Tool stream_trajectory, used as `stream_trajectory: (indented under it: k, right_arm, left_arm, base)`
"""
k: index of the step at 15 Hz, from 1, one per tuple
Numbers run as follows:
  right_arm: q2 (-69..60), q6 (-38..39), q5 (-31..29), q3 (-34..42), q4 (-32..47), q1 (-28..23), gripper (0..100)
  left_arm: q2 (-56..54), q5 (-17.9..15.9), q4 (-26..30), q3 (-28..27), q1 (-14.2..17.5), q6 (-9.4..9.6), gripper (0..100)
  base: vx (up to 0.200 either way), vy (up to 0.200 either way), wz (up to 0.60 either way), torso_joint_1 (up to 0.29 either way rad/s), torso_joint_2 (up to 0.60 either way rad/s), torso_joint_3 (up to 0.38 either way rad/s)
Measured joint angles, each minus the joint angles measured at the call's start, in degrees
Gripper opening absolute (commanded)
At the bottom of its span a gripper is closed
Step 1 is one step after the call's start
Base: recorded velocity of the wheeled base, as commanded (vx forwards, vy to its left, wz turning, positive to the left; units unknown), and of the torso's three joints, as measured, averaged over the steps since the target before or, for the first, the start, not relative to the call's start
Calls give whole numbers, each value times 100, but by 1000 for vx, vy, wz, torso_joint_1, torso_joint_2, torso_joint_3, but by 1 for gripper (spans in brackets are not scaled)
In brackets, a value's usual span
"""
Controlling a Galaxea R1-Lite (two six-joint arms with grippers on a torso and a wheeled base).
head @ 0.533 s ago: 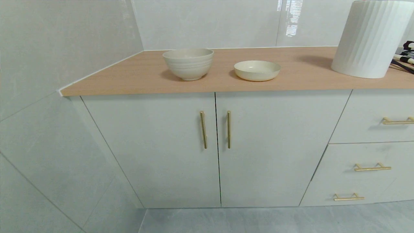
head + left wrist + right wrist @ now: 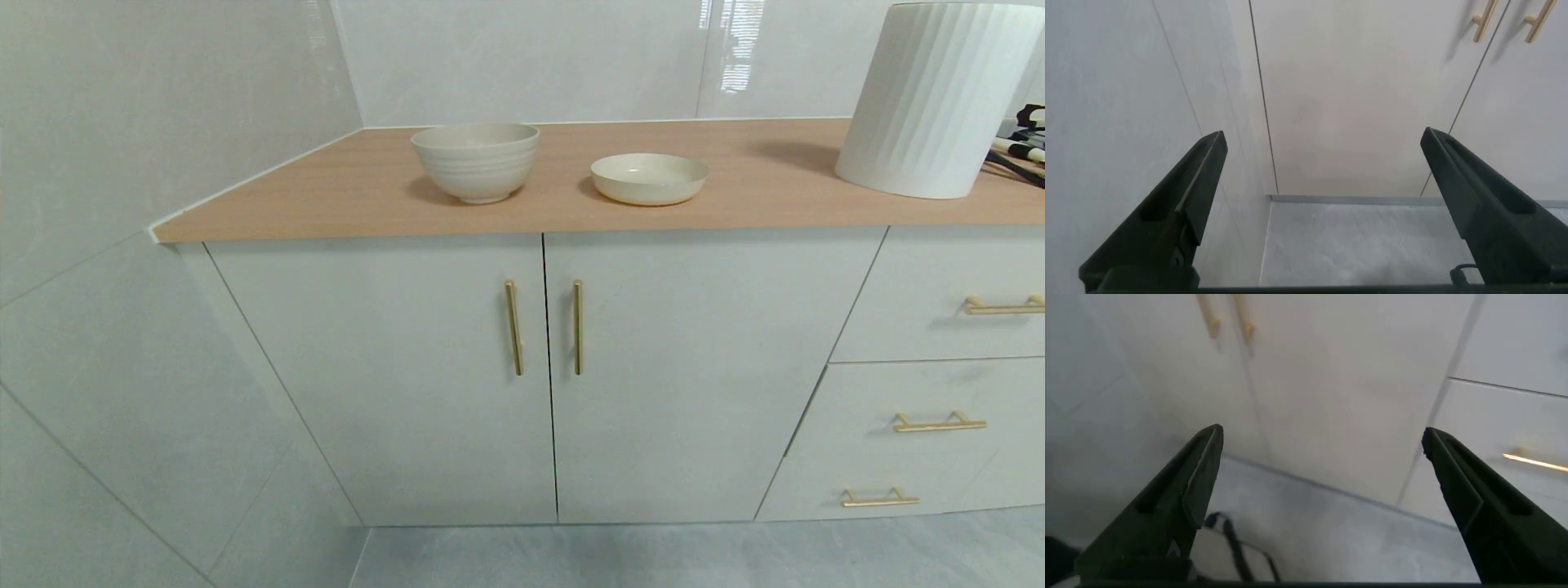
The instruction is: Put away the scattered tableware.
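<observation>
Nothing put away yet. Bowl (image 2: pixel 475 159) and shallow dish (image 2: pixel 649 177) are seen apart on the surface (image 2: pixel 326 204), above shut cabinet doors (image 2: pixel 392 367). Left claw (image 2: pixel 1323 140) and right claw (image 2: pixel 1323 434) are held wide open, empty.

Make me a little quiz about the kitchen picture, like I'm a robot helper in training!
1. True or false: the bowl sits inside the dish.
2. The cabinet doors under the counter are: A open, B shut, C missing.
3. Fill in: the left gripper and right gripper are both ____.

Key: 1 false, they stand apart on the counter; 2 B; 3 open.
</observation>
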Motion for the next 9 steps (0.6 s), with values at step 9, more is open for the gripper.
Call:
stream_trajectory:
  k: [9]
  right_arm:
    - [5898,869,213,-2643,-2592,1883,100]
  left_arm:
    - [0,-2,0,0,-4,-2,100]
  base:
    - [0,0,0,0,0,0]
